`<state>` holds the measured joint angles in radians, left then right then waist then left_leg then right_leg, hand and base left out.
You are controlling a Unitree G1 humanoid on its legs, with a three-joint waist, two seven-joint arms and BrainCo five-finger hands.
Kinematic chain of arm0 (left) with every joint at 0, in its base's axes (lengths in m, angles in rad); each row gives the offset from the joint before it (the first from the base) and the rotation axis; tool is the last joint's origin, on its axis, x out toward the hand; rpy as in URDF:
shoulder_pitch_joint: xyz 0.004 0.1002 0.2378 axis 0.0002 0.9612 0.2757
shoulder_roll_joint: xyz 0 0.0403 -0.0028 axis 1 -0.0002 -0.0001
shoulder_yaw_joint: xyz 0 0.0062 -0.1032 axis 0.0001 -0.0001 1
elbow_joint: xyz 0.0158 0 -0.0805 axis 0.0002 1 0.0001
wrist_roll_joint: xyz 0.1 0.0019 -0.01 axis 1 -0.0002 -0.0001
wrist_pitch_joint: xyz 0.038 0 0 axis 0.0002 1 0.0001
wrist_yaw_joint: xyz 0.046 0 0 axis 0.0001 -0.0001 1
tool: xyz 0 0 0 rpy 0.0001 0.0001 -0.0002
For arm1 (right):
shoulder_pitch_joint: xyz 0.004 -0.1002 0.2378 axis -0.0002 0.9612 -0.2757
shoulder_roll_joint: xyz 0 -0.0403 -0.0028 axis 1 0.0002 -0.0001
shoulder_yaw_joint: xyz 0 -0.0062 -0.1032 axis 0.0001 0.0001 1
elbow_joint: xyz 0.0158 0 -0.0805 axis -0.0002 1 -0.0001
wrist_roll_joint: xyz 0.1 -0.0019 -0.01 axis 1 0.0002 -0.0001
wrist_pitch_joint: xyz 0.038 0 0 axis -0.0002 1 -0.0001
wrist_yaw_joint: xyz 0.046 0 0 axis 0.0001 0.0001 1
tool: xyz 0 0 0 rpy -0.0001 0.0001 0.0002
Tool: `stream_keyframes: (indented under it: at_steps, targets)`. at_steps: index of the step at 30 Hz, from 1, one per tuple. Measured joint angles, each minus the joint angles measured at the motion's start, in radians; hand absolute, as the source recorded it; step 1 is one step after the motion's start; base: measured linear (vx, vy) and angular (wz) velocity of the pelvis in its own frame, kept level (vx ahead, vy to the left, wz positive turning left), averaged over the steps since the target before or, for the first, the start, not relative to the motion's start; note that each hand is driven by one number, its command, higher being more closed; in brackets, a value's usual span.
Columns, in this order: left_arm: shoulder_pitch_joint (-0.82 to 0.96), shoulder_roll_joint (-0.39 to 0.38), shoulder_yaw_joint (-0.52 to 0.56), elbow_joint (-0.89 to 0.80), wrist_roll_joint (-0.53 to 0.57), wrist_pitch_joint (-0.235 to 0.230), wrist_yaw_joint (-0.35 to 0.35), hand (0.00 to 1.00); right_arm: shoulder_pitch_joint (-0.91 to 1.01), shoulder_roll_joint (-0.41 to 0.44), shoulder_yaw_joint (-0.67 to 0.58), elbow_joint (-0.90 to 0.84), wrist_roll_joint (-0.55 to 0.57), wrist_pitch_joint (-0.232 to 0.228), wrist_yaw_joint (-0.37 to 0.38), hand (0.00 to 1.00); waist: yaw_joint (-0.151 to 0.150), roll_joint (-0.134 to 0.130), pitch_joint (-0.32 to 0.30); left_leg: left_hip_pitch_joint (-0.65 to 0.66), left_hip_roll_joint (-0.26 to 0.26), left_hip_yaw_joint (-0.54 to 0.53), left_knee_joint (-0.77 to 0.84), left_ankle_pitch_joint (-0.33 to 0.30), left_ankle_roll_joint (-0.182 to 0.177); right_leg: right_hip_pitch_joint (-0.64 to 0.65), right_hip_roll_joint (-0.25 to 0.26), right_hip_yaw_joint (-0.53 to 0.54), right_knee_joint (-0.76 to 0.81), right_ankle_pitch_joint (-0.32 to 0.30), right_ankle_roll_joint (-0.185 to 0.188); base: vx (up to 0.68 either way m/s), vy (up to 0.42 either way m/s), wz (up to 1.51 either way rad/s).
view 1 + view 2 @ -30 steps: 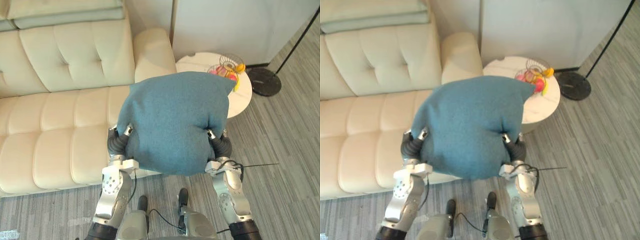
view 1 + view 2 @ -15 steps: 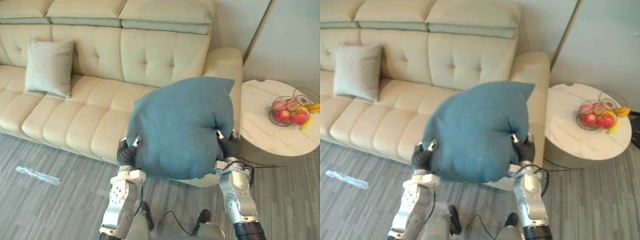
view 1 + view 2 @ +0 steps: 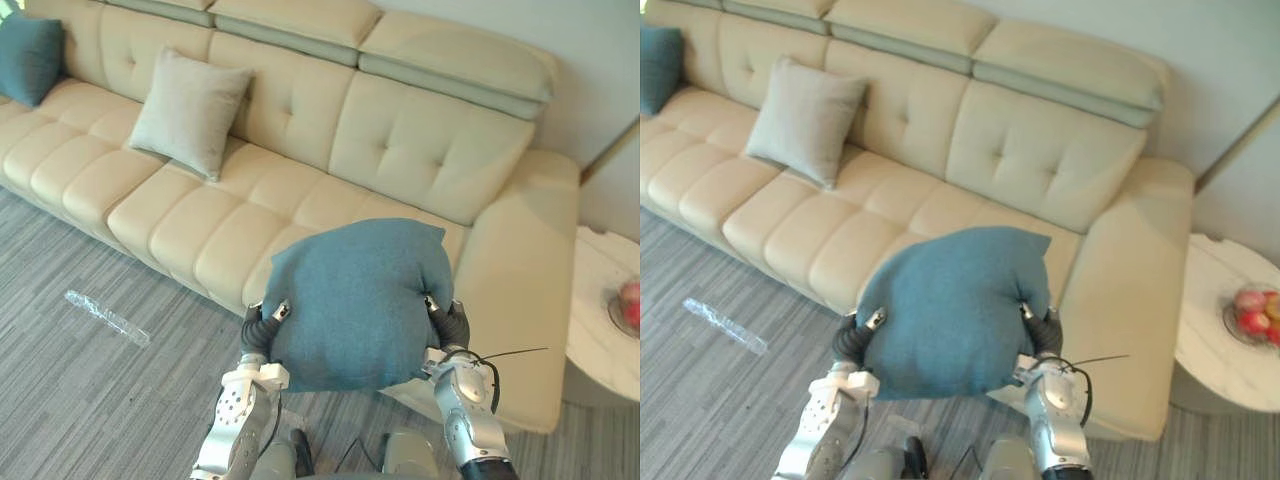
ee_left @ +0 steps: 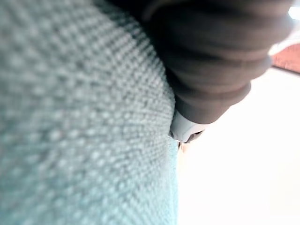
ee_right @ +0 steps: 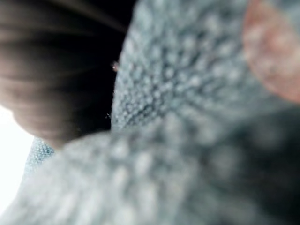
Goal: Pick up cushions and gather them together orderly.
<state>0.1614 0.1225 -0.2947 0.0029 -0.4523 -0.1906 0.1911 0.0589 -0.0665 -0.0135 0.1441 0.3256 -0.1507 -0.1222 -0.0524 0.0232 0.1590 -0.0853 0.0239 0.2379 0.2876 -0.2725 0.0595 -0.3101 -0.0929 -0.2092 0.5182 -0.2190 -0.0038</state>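
Holds blue cushion [image 3: 355,300] squeezed between left hand [image 3: 258,328] and right hand [image 3: 452,324], in the air before sofa [image 3: 430,150]. Both hands grip it. Probably midway: not yet gathered with grey cushion [image 3: 190,110] and teal cushion [image 3: 28,55], both on the seat, apart.

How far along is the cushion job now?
Done: the teal cushion is lifted. In hand: the left hand and right hand carry it between them, before the sofa. Left: gathering it with the grey cushion and the other teal cushion, both apart on the seat.
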Motion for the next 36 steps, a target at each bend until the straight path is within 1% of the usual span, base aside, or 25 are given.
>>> stream_keyframes:
  at_steps: [2,3,4,5,7,8,9,10,11,13,16,17,18,19,20,21,22,23,25,27,30,32,34,35,36]
  targets:
    - [-0.016,0.000,-0.008,0.000,0.019,0.003,0.000,1.00,0.001,-0.010,-0.007,-0.001,0.002,0.000,0.000,1.00,-0.014,0.014,-0.002,0.048,-0.003,-0.059,-0.032,-0.010,-0.017,-0.038,0.066,-0.002,-0.144,0.048,-0.007,0.44,-0.037,0.84]
    - [-0.024,0.000,-0.015,0.000,0.021,0.004,-0.001,1.00,0.008,-0.011,-0.014,-0.006,0.001,0.000,-0.001,1.00,-0.018,0.006,-0.007,0.057,-0.010,-0.091,-0.022,-0.024,-0.041,-0.035,0.082,0.027,-0.223,0.123,-0.019,0.53,-0.110,1.09]
    - [-0.033,-0.017,-0.023,0.010,0.030,0.007,-0.002,1.00,0.024,-0.020,-0.023,-0.021,0.001,-0.002,-0.002,1.00,-0.020,0.016,-0.010,0.075,0.000,-0.144,-0.001,-0.062,-0.067,-0.023,0.091,0.011,-0.242,0.207,-0.083,0.65,-0.125,0.92]
    - [-0.035,-0.028,-0.024,0.010,0.039,0.009,-0.002,1.00,0.028,-0.022,-0.024,-0.036,0.001,-0.001,-0.006,1.00,-0.010,0.031,-0.016,0.076,0.034,-0.157,0.018,-0.055,-0.095,0.008,0.106,-0.022,-0.252,0.196,-0.101,0.54,-0.122,0.61]
    - [-0.042,-0.042,-0.024,0.011,0.039,0.010,-0.002,1.00,0.060,-0.020,-0.026,-0.115,0.001,0.000,-0.010,1.00,-0.004,0.031,-0.016,0.076,0.049,-0.161,0.091,-0.012,-0.135,0.081,0.114,-0.045,-0.302,0.186,-0.114,0.49,-0.118,0.31]
    - [-0.042,-0.048,-0.024,0.010,0.039,0.011,-0.002,1.00,0.083,-0.021,-0.026,-0.164,0.001,0.000,-0.012,1.00,-0.002,0.029,-0.015,0.061,0.056,-0.148,0.185,0.016,-0.134,0.132,0.114,-0.045,-0.340,0.186,-0.114,0.53,-0.096,0.21]
    - [-0.037,-0.050,-0.028,0.007,0.039,0.010,-0.005,1.00,0.113,-0.015,-0.026,-0.219,0.001,-0.003,-0.013,1.00,0.010,0.027,-0.013,0.046,0.087,-0.090,0.297,0.010,-0.120,0.211,0.117,-0.033,-0.390,0.182,-0.113,0.41,-0.042,0.02]
    - [-0.032,-0.050,-0.028,0.003,0.039,0.010,-0.008,1.00,0.122,-0.012,-0.025,-0.237,0.002,-0.007,-0.014,1.00,0.017,0.026,-0.014,0.041,0.102,-0.071,0.335,0.004,-0.109,0.239,0.117,-0.029,-0.405,0.177,-0.112,0.35,-0.008,-0.17]
    - [-0.022,-0.054,-0.028,-0.026,0.039,0.009,-0.020,1.00,0.131,-0.011,-0.025,-0.274,0.002,-0.017,-0.014,1.00,0.028,0.027,-0.015,0.011,0.138,-0.041,0.406,-0.020,-0.094,0.283,0.116,-0.011,-0.423,0.154,-0.104,0.28,0.039,-0.34]
    - [-0.015,-0.063,-0.027,-0.064,0.039,0.003,-0.022,1.00,0.127,-0.012,-0.025,-0.299,0.002,-0.030,-0.017,1.00,0.054,0.030,-0.016,-0.063,0.178,-0.033,0.430,-0.052,-0.092,0.302,0.116,0.023,-0.423,0.129,-0.099,0.21,0.096,-0.53]
    - [0.010,-0.066,-0.024,-0.075,0.039,0.001,-0.022,1.00,0.127,-0.001,-0.020,-0.305,0.001,-0.030,-0.019,1.00,0.092,0.027,-0.017,-0.159,0.163,-0.143,0.322,-0.059,-0.091,0.323,0.107,0.113,-0.405,0.091,-0.080,0.12,0.210,-0.87]
    - [0.029,-0.066,-0.024,-0.076,0.039,0.002,-0.022,1.00,0.126,0.003,-0.012,-0.302,0.000,-0.029,-0.019,1.00,0.110,0.027,-0.017,-0.169,0.131,-0.238,0.238,-0.049,-0.102,0.322,0.103,0.163,-0.377,0.073,-0.057,0.13,0.376,-1.29]
    - [0.050,-0.066,-0.024,-0.087,0.039,0.003,-0.021,1.00,0.126,0.007,-0.006,-0.302,-0.003,-0.027,-0.020,1.00,0.119,0.038,-0.026,-0.168,0.106,-0.354,0.143,-0.020,-0.136,0.307,0.104,0.201,-0.340,0.052,-0.027,0.13,0.397,-1.35]
    - [0.059,-0.066,-0.024,-0.094,0.039,0.003,-0.021,1.00,0.125,0.006,-0.004,-0.301,-0.003,-0.027,-0.020,1.00,0.125,0.044,-0.030,-0.166,0.102,-0.392,0.116,0.024,-0.175,0.294,0.110,0.222,-0.322,0.042,-0.011,0.16,0.438,-1.51]
    - [0.075,-0.053,-0.024,-0.104,0.040,0.002,-0.020,1.00,0.127,0.017,0.007,-0.296,-0.004,-0.021,-0.020,1.00,0.133,0.036,-0.044,-0.160,0.088,-0.384,0.140,0.082,-0.191,0.284,0.107,0.261,-0.305,0.036,0.013,0.09,0.236,-1.04]
    - [0.077,-0.047,-0.024,-0.107,0.040,0.002,-0.020,1.00,0.129,0.023,0.010,-0.297,-0.004,-0.020,-0.021,1.00,0.130,0.030,-0.049,-0.163,0.083,-0.381,0.144,0.081,-0.186,0.282,0.103,0.271,-0.308,0.036,0.014,0.14,0.325,-0.81]
    - [0.073,-0.037,-0.024,-0.115,0.040,0.002,-0.020,1.00,0.131,0.028,0.014,-0.299,-0.004,-0.020,-0.024,1.00,0.099,-0.003,-0.064,-0.176,0.065,-0.357,0.152,0.076,-0.172,0.265,0.069,0.287,-0.306,0.038,0.045,0.11,0.264,-0.43]
    - [0.070,-0.037,-0.025,-0.115,0.040,0.002,-0.020,1.00,0.133,0.028,0.014,-0.300,-0.004,-0.020,-0.028,1.00,0.095,-0.027,-0.076,-0.171,0.052,-0.316,0.152,0.068,-0.157,0.252,0.048,0.319,-0.305,0.043,0.064,0.12,0.316,-0.51]
    - [0.070,-0.037,-0.033,-0.116,0.039,0.002,-0.020,1.00,0.142,0.027,0.015,-0.324,-0.004,-0.019,-0.028,1.00,0.096,-0.037,-0.082,-0.143,0.035,-0.257,0.152,0.053,-0.131,0.256,0.024,0.381,-0.304,0.047,0.085,0.07,0.221,-0.67]
    - [0.069,-0.037,-0.035,-0.118,0.039,0.001,-0.020,1.00,0.141,0.028,0.015,-0.334,-0.010,-0.020,-0.028,1.00,0.099,-0.035,-0.083,-0.119,0.034,-0.208,0.151,0.040,-0.117,0.252,0.016,0.426,-0.300,0.053,0.097,0.04,0.157,-0.72]
    - [0.064,-0.036,-0.038,-0.130,0.039,-0.002,-0.020,1.00,0.140,0.028,0.012,-0.334,-0.011,-0.020,-0.028,1.00,0.101,-0.037,-0.091,-0.118,0.038,-0.137,0.155,0.022,-0.108,0.213,0.016,0.502,-0.301,0.066,0.118,-0.02,0.109,-0.76]
    - [0.064,-0.037,-0.038,-0.130,0.039,-0.001,-0.020,1.00,0.136,0.028,0.012,-0.332,-0.013,-0.019,-0.028,1.00,0.103,-0.032,-0.091,-0.123,0.050,-0.093,0.175,0.005,-0.104,0.185,0.025,0.545,-0.312,0.082,0.118,-0.04,0.102,-0.84]
    - [0.063,-0.038,-0.033,-0.129,0.039,-0.001,-0.020,1.00,0.114,0.028,0.012,-0.307,-0.023,-0.019,-0.028,1.00,0.110,-0.019,-0.092,-0.126,0.086,-0.030,0.183,-0.005,-0.095,0.144,0.046,0.516,-0.314,0.154,0.105,-0.03,0.080,-1.10]
    - [0.057,-0.037,-0.023,-0.127,0.039,-0.002,-0.019,1.00,0.079,0.027,0.012,-0.273,-0.040,-0.019,-0.030,1.00,0.109,-0.014,-0.094,-0.132,0.107,0.008,0.163,0.005,-0.085,0.123,0.032,0.388,-0.327,0.191,0.068,-0.06,0.055,-1.03]
    - [0.037,-0.038,-0.019,-0.116,0.038,-0.002,-0.018,1.00,0.052,0.025,0.011,-0.252,-0.050,-0.019,-0.037,1.00,0.106,-0.017,-0.093,-0.136,0.111,0.054,0.154,0.016,-0.072,0.083,-0.006,0.225,-0.265,0.155,0.048,-0.07,0.043,-0.89]
